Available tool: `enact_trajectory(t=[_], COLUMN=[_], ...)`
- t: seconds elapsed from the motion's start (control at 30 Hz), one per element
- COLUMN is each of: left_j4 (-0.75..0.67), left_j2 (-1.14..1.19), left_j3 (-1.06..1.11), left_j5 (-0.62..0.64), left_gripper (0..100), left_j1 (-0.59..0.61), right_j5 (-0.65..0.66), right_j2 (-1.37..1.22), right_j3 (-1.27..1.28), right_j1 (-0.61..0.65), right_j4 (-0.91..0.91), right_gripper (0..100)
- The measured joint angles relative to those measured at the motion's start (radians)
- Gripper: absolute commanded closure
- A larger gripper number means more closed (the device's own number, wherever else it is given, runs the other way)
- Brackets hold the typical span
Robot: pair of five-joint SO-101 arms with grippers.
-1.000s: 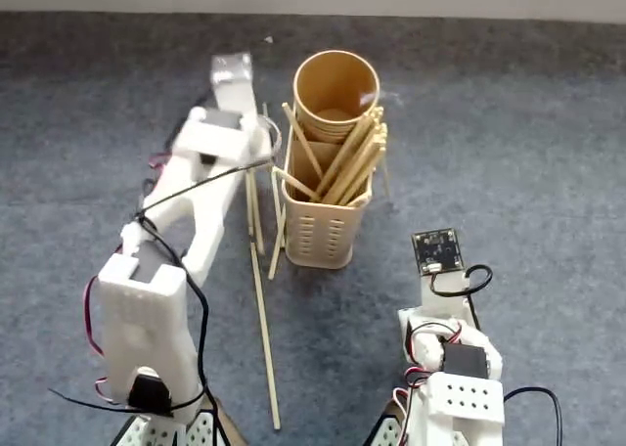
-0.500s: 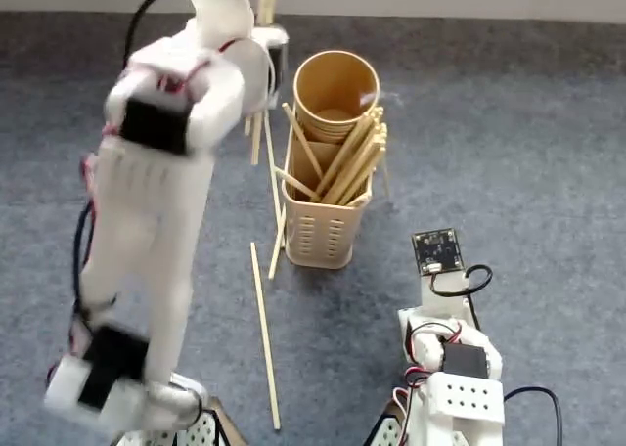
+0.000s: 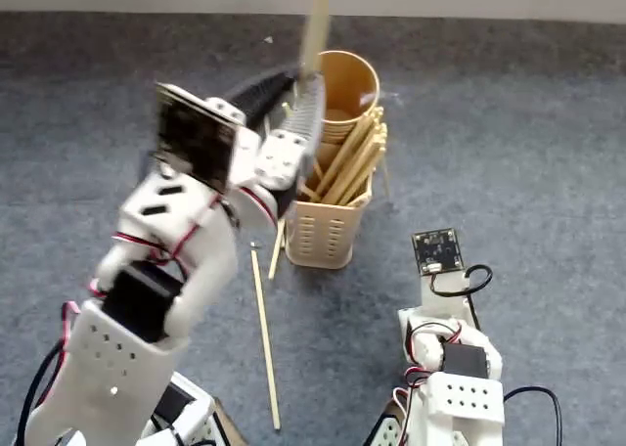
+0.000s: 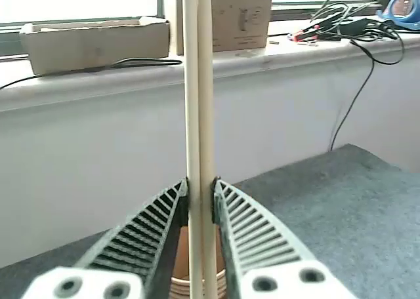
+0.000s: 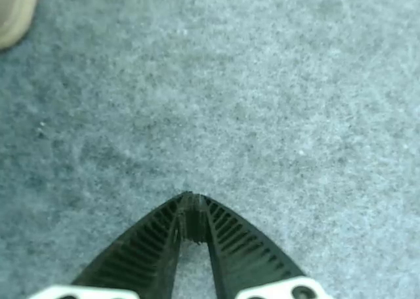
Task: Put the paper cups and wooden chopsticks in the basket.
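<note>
Above the basket [image 3: 323, 233], the left tool [image 4: 200, 184] is clenched on a pair of wooden chopsticks [image 4: 199, 82]. The pair stands upright between its jaws, pressed side by side, and rises well past its tips. In the high view this tool hangs at the basket's rear left edge, just beside the rim of the stacked paper cups [image 3: 337, 84] that sit in the basket's far end. In the left wrist view the brown cup mouth shows directly under the held pair. More chopsticks [image 3: 352, 162] already lean in a bundle in the basket, their ends resting against the cups. One loose chopstick [image 3: 264, 338] lies flat on the grey table [image 3: 528, 153], in front of the basket and to its left. A shorter one [image 3: 277, 250] leans against the basket's left wall. The right tool [image 5: 192, 204] is clenched on nothing, its tips together just over bare table, well apart from the basket.
</note>
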State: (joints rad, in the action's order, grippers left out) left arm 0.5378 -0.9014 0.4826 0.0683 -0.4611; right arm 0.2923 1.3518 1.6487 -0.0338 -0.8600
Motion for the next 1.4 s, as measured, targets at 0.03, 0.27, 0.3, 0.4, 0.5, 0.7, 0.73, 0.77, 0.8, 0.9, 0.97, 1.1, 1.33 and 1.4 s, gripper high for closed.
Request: enact_trajectory(t=[0.03, 0.27, 0.3, 0.4, 0.5, 0.7, 0.73, 0.77, 0.8, 0.9, 0.97, 1.1, 1.33, 1.4], left_j4=[-0.018, -0.118, -0.132, -0.175, -0.196, -0.181, -0.163, -0.141, -0.118, -0.046, -0.002, 0.023, 0.048, 0.092], left_j2=[0.000, 0.095, 0.120, 0.207, 0.305, 0.338, 0.322, 0.305, 0.282, 0.218, 0.195, 0.175, 0.172, 0.172], left_j3=[0.008, 0.020, 0.020, 0.020, 0.020, 0.020, 0.020, 0.020, 0.020, 0.020, 0.020, 0.020, 0.035, 0.074], left_j5=[0.000, 0.002, 0.002, 0.002, 0.002, 0.002, 0.002, 0.009, 0.035, 0.091, 0.098, 0.103, 0.126, 0.180], left_gripper=[100, 99, 99, 99, 99, 89, 84, 81, 77, 77, 79, 80, 83, 87], left_j1=[-0.009, -0.018, -0.017, -0.020, -0.017, -0.008, -0.008, -0.008, -0.008, -0.006, -0.008, 0.043, 0.272, 0.370], right_j5=[0.000, 0.000, 0.000, 0.000, 0.000, 0.000, 0.000, 0.000, 0.000, 0.000, 0.000, 0.000, 0.000, 0.000], right_j2=[0.000, 0.000, 0.000, 0.000, 0.000, 0.000, 0.000, 0.000, 0.000, 0.000, 0.000, 0.000, 0.000, 0.000], right_j3=[0.000, 0.000, 0.000, 0.000, 0.000, 0.000, 0.000, 0.000, 0.000, 0.000, 0.000, 0.000, 0.000, 0.000], right_j1=[0.000, 0.000, 0.000, 0.000, 0.000, 0.000, 0.000, 0.000, 0.000, 0.000, 0.000, 0.000, 0.000, 0.000], right_j4=[0.000, 0.000, 0.000, 0.000, 0.000, 0.000, 0.000, 0.000, 0.000, 0.000, 0.000, 0.000, 0.000, 0.000], right_gripper=[99.4, 99.4, 99.4, 99.4, 99.4, 99.4, 99.4, 99.4, 99.4, 99.4, 99.4, 99.4, 99.4, 99.4])
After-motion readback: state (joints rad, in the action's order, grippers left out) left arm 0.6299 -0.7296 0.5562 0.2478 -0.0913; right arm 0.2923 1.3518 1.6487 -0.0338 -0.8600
